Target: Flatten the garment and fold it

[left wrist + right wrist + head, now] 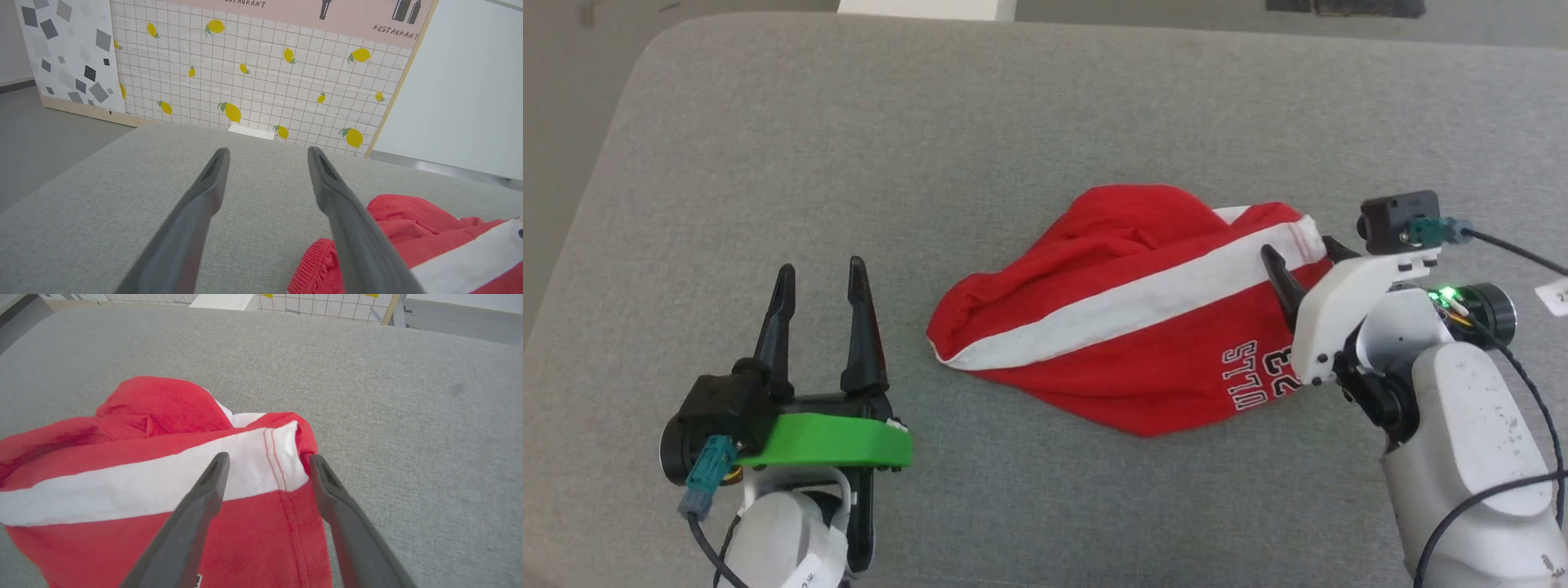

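Now, surface [1013,106]: grey woven fabric with a rounded corner, carrying everything else.
Backdrop [253,73]: a white grid panel printed with yellow lemons, standing beyond the far edge in the left wrist view.
Garment [1127,327]: red shorts lying bunched and creased on the surface, right of centre in the head view, not spread flat.
Right gripper [1298,249]: fingers spread apart and pinching nothing, set low over the garment's right end; I cannot tell whether they touch the cloth.
Left gripper [821,268]: fingers spread and empty over bare surface, left of the garment and apart from it; in its wrist view [267,151] the red cloth lies just beside one finger.
White stripe [1127,306]: runs slantwise across the garment from its left end up to the right gripper.
Lettering [1254,376]: whitish print near the lower right hem, turned sideways in the head view.
Hem stitching [274,457]: two red seam lines crossing the stripe's end, between the right gripper's [268,456] fingers.
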Available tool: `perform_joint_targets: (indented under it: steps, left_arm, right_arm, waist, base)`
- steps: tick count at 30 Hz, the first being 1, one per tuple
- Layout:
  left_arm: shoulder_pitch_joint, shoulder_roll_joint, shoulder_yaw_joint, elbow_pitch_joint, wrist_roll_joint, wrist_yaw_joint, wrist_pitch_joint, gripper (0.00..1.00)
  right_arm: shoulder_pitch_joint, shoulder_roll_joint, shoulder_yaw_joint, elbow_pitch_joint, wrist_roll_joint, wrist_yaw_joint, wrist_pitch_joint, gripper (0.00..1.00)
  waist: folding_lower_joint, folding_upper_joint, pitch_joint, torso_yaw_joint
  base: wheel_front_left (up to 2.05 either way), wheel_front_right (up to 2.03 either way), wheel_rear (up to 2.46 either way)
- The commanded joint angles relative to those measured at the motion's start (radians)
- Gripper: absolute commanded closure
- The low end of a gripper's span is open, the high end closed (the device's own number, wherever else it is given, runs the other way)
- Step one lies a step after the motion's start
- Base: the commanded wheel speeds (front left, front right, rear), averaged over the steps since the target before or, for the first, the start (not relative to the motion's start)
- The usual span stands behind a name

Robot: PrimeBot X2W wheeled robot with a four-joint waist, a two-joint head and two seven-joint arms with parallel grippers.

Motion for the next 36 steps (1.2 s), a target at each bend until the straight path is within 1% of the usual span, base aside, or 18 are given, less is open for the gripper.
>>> perform_joint_targets:
  steps: [1, 2, 3, 4, 5, 6, 7, 11, 14, 15, 16, 21, 25, 27, 31, 33, 36]
  left_arm:
    - [0.008, -0.005, 0.009, 0.0, 0.014, -0.01, -0.003, 0.0]
    - [0.006, -0.006, 0.011, 0.001, 0.017, -0.014, -0.003, 0.0]
    - [0.004, -0.008, 0.015, 0.003, 0.019, -0.018, -0.003, 0.0]
    - [0.004, -0.009, 0.017, 0.005, 0.02, -0.02, -0.003, 0.0]
    - [0.003, -0.009, 0.019, 0.006, 0.019, -0.021, -0.003, 0.0]
    - [0.003, -0.009, 0.019, 0.005, 0.014, -0.02, -0.004, 0.0]
    - [0.004, -0.01, 0.016, 0.005, 0.008, -0.017, -0.004, 0.0]
    - [0.011, -0.01, 0.007, 0.009, -0.002, -0.009, -0.004, 0.0]
    - [0.022, -0.01, 0.007, 0.021, -0.003, -0.013, -0.004, 0.0]
    - [0.03, -0.01, 0.012, 0.047, -0.003, -0.033, -0.004, 0.0]
    - [0.033, -0.01, 0.012, 0.059, -0.001, -0.044, -0.004, 0.0]
    - [0.036, -0.01, -0.002, 0.107, 0.008, -0.094, -0.004, 0.0]
    - [0.023, -0.009, -0.042, 0.159, 0.044, -0.134, -0.004, 0.0]
    - [0.012, -0.001, -0.09, 0.193, 0.065, -0.154, -0.004, 0.0]
    - [-0.021, 0.037, -0.24, 0.271, 0.092, -0.18, 0.022, 0.0]
    - [-0.044, 0.051, -0.311, 0.299, 0.08, -0.183, 0.041, 0.0]
    - [-0.089, 0.075, -0.424, 0.331, 0.029, -0.184, 0.067, 0.0]
  right_arm:
    - [-0.021, -0.01, 0.009, 0.009, -0.002, -0.002, 0.014, 0.0]
    - [-0.027, -0.012, 0.013, 0.011, -0.002, -0.002, 0.017, 0.0]
    - [-0.032, -0.015, 0.019, 0.013, -0.001, -0.002, 0.019, 0.04]
    - [-0.034, -0.018, 0.026, 0.014, -0.001, -0.002, 0.022, 0.14]
    - [-0.036, -0.021, 0.034, 0.015, 0.001, -0.002, 0.023, 0.54]
    - [-0.036, -0.023, 0.038, 0.014, 0.002, -0.002, 0.021, 0.62]
    - [-0.036, -0.028, 0.045, 0.011, 0.0, -0.002, 0.016, 1.0]
    - [-0.025, -0.033, 0.035, -0.008, -0.009, -0.002, -0.026, 1.0]
    - [-0.006, -0.03, -0.006, -0.033, -0.022, -0.002, -0.064, 1.0]
    - [0.023, -0.026, -0.059, -0.063, -0.032, -0.002, -0.083, 1.0]
    - [0.037, -0.024, -0.085, -0.075, -0.035, -0.002, -0.088, 1.0]
    - [0.11, -0.015, -0.192, -0.124, -0.051, -0.002, -0.088, 1.0]
    - [0.166, -0.005, -0.267, -0.147, -0.067, -0.002, -0.09, 1.0]
    - [0.185, 0.002, -0.293, -0.153, -0.063, -0.002, -0.093, 1.0]
    - [0.213, 0.01, -0.304, -0.164, -0.057, -0.002, -0.095, 1.0]
    - [0.223, 0.012, -0.3, -0.167, -0.056, -0.002, -0.093, 1.0]
    - [0.232, 0.014, -0.287, -0.165, -0.045, -0.002, -0.09, 1.0]
  waist:
    - [0.0, 0.0, 0.022, 0.025]
    - [0.0, 0.0, 0.024, 0.028]
    - [0.0, 0.0, 0.025, 0.031]
    - [0.0, 0.0, 0.026, 0.032]
    - [0.0, 0.0, 0.026, 0.033]
    - [0.0, 0.0, 0.026, 0.033]
    - [0.0, 0.0, 0.024, 0.034]
    - [0.0, 0.0, 0.008, 0.029]
    - [0.0, 0.0, -0.011, 0.019]
    - [0.0, 0.0, -0.03, 0.008]
    - [0.0, 0.0, -0.036, 0.004]
    - [0.0, 0.0, -0.057, -0.009]
    - [0.0, 0.0, -0.069, -0.017]
    - [0.0, 0.0, -0.075, -0.024]
    - [0.0, 0.0, -0.084, -0.04]
    - [0.0, 0.0, -0.087, -0.047]
    - [0.0, 0.0, -0.087, -0.057]
  base:
    - [0.0, 0.0, 0.0]
    - [0.0, 0.0, 0.0]
    - [0.0, 0.0, 0.0]
    - [0.0, 0.0, 0.0]
    - [0.0, 0.0, 0.0]
    - [0.0, 0.0, 0.0]
    - [0.0, 0.0, 0.0]
    - [0.0, 0.0, 0.0]
    - [0.0, 0.0, 0.0]
    - [0.0, 0.0, 0.0]
    - [0.0, 0.0, 0.0]
    - [0.0, 0.0, 0.0]
    - [0.0, 0.0, 0.0]
    - [0.0, 0.0, 0.0]
    - [0.0, 0.0, 0.0]
    - [0.0, 0.0, 0.0]
    - [0.0, 0.0, 0.0]
